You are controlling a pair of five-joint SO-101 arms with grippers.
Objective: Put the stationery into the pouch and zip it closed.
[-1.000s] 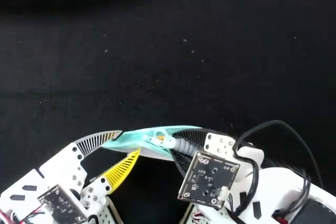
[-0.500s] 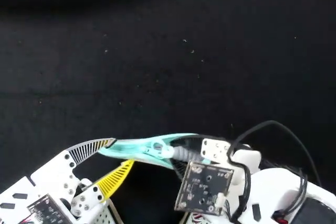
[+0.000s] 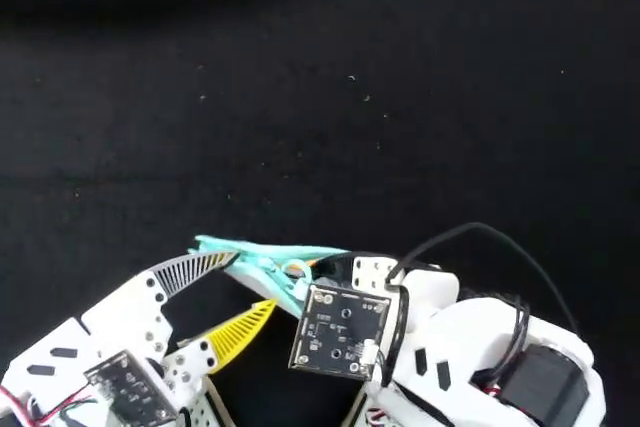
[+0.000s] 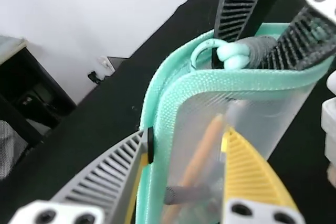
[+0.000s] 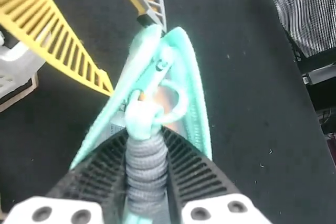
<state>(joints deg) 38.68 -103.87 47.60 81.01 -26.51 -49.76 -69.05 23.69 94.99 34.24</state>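
Where the black surface (image 3: 350, 97) runs nearest the two arms, the pouch (image 3: 262, 255), translucent with a mint-green zip band, is held by the right jaws alone, its other end reaching between the open left jaws. Through its clear wall a pencil (image 4: 202, 153) shows inside, lying along the pouch, and a grey item (image 4: 181, 195) crosses one end of it, too blurred to name. Whether the zip is fully closed I cannot tell. At the zip's end a mint ring (image 5: 172, 100) carries a grey pull cord (image 5: 145, 169) topped with a mint knot. The right jaws are closed tight on that pull cord, the two black fingers (image 5: 191, 174) pressed against it on either side, with the ring and the pouch just past their tips. The left jaws stand partway open with the pouch's other end between them. There the grey finger (image 4: 105, 182) touches the mint edge band and the yellow finger (image 4: 252, 177) stands in front of the clear wall, but they do not grip the pouch yet. In the high view the left arm (image 3: 110, 337) comes in from the lower left. The right arm (image 3: 470, 347), white with a camera board (image 3: 338, 332) on top, comes in from the lower right.
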